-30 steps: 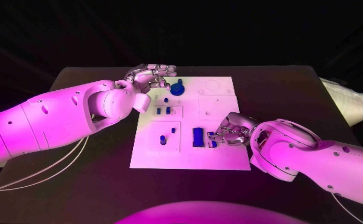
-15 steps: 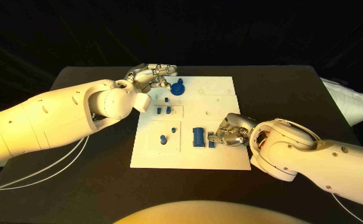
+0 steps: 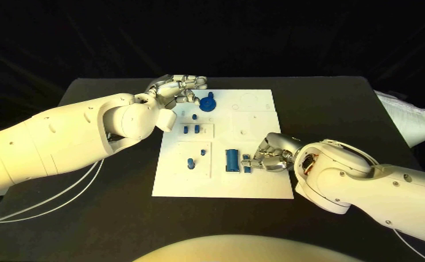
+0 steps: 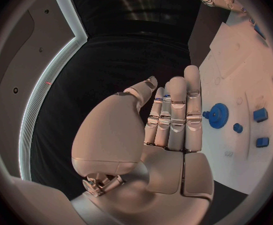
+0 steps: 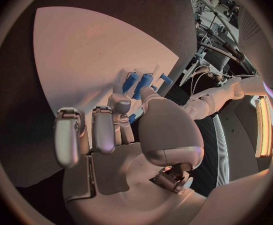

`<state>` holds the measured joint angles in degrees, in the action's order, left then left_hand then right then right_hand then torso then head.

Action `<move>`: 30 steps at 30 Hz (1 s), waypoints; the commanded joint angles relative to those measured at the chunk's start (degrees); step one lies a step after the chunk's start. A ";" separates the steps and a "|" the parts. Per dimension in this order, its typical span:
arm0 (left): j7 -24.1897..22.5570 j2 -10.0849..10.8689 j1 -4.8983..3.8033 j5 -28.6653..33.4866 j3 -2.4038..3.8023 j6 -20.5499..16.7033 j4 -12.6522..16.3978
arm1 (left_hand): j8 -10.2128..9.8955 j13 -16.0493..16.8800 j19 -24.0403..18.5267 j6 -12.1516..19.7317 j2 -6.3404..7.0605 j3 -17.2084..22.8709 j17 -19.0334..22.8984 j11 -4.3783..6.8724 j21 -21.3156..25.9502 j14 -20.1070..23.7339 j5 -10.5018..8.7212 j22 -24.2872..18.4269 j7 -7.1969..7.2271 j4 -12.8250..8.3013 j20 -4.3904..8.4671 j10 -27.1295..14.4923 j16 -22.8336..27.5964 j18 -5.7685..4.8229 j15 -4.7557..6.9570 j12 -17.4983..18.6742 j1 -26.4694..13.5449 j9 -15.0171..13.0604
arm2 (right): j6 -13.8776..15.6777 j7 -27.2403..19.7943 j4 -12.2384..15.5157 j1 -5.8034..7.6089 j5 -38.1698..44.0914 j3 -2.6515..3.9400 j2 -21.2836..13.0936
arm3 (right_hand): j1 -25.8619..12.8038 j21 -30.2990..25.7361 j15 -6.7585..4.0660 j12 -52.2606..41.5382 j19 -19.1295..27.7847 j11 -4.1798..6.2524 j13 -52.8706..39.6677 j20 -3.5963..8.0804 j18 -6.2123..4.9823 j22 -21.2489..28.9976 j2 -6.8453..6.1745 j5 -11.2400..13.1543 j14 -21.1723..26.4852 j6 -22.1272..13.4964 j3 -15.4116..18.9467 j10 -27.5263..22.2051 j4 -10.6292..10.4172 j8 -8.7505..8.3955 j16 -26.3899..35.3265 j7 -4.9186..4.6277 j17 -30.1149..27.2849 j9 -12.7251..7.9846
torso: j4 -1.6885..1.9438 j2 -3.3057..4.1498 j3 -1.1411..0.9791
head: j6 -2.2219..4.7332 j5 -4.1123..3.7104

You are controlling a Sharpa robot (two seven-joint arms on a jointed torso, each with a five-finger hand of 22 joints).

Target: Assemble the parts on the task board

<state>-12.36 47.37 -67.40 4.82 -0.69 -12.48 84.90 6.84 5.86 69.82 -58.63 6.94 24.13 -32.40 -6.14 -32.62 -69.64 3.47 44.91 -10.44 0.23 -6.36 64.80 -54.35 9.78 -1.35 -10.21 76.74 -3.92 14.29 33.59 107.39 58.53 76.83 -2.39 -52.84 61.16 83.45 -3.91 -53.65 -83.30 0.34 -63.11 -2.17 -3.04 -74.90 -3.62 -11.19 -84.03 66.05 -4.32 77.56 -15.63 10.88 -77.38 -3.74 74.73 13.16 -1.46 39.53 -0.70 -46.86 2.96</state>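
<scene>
Little has shifted since the earlier pictures: the right hand [image 3: 270, 154] has crept a touch nearer the robot along the task board [image 3: 257, 182], while the left hand [image 3: 177, 89] has kept its place at the board's far left corner; the parts have not moved.

At the right hand, fingers [image 5: 102, 130] are curled over the board beside the long blue block [image 3: 232, 160], with a small blue piece [image 3: 248, 169] at the fingertips; whether it is actually pinched I cannot tell. At the left hand, fingers [image 4: 177, 117] lie straight and together, grasping nothing, just beside the blue gear [image 4: 218, 116].

The risk I see: a loose pinch could let the small piece tip or skid off, or the curled fingers could nudge the long block out of line.

Further from the right hand, two blue pegs [image 3: 190, 130] and other small blue parts [image 3: 191, 163] sit toward the left hand; none blocks the right hand's work.
</scene>
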 commanded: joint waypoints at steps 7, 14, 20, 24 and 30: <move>-0.02 -0.01 -0.01 -0.20 0.03 1.14 0.04 | 0.39 0.06 -0.04 0.41 -0.06 -0.39 0.11 -0.04 0.33 0.40 -0.01 -0.12 -0.07 -0.05 -0.50 -0.45 0.28 0.65 0.11 -0.34 -0.37 0.02 | -2.21 -2.97 1.01 -0.31 1.55 -0.01 -1.54 | 5.12 -0.15 -0.25 0.92 0.10 0.05 -0.14 -0.04 0.27 -4.41 -0.09 2.59 -3.16 0.03 2.71 0.04 2.23 -0.51 0.38 -0.20 -0.36 0.17 | -0.05 -0.01 0.01 | -0.05 0.00; 0.00 -0.10 -0.01 -0.27 0.03 1.22 -0.04 | 0.39 0.06 -0.04 0.41 -0.06 -0.39 0.11 -0.04 0.33 0.40 -0.01 -0.12 -0.07 -0.05 -0.50 -0.45 0.28 0.65 0.11 -0.34 -0.37 0.02 | -2.74 -3.02 0.55 -0.41 1.76 -0.01 -1.41 | 5.81 -0.13 -0.24 0.92 0.07 0.04 -0.26 -0.06 0.28 -4.46 0.40 2.80 -3.17 0.05 3.13 0.07 2.51 -0.52 0.35 -0.21 -0.31 0.20 | 0.04 0.00 0.03 | 0.00 -0.13; 0.00 -0.18 -0.01 -0.28 0.03 1.24 -0.10 | 0.39 0.06 -0.04 0.41 -0.06 -0.39 0.11 -0.04 0.33 0.40 -0.01 -0.12 -0.07 -0.05 -0.50 -0.45 0.28 0.65 0.11 -0.34 -0.37 0.02 | -3.01 -2.49 -0.31 -0.43 2.04 -0.01 -0.80 | 6.33 -0.09 -0.25 0.81 0.02 0.05 -0.42 -0.06 0.29 -4.54 1.02 2.82 -3.20 0.10 3.36 0.15 2.69 -0.52 0.28 -0.20 -0.22 0.23 | 0.05 0.01 0.07 | -0.04 -0.20; 0.01 -0.20 0.00 -0.28 0.03 1.23 -0.09 | 0.39 0.06 -0.04 0.41 -0.06 -0.39 0.11 -0.04 0.33 0.40 -0.01 -0.12 -0.07 -0.05 -0.50 -0.45 0.28 0.65 0.11 -0.34 -0.37 0.02 | -3.07 -2.11 -1.23 -0.44 2.42 -0.01 -0.20 | 6.68 -0.04 -0.26 0.74 -0.02 0.07 -0.54 -0.06 0.31 -4.61 1.56 2.82 -3.22 0.14 3.52 0.22 2.80 -0.52 0.22 -0.19 -0.14 0.25 | 0.00 0.03 0.06 | -0.09 -0.23; 0.03 -0.23 0.00 -0.28 0.03 1.22 -0.10 | 0.39 0.06 -0.04 0.41 -0.06 -0.39 0.11 -0.04 0.33 0.40 -0.01 -0.12 -0.07 -0.05 -0.50 -0.45 0.28 0.65 0.11 -0.34 -0.37 0.02 | -3.07 -1.71 -2.85 -0.60 3.26 -0.01 0.94 | 7.75 -0.05 -0.28 0.70 -0.02 0.09 -0.71 -0.04 0.31 -4.61 2.48 2.83 -3.24 0.17 3.82 0.29 3.33 -0.55 0.20 -0.18 -0.10 0.28 | 0.03 0.03 0.04 | -0.18 -0.22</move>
<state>-12.16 47.26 -67.39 4.74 -0.70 -12.31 84.74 6.84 5.86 69.82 -58.54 6.94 23.98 -32.35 -6.23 -32.62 -69.63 3.47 44.85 -10.52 0.20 -6.36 64.70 -54.35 9.78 -1.36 -10.21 76.74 -3.92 12.32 31.42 105.03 58.20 78.58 -2.24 -52.09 68.66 83.45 -3.91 -52.93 -83.29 0.35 -63.77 -2.17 -3.04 -74.94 -1.21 -8.63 -84.03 66.36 -0.71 77.55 -12.33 10.74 -77.38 -3.46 74.57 13.69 -1.42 39.56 -0.64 -47.01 2.72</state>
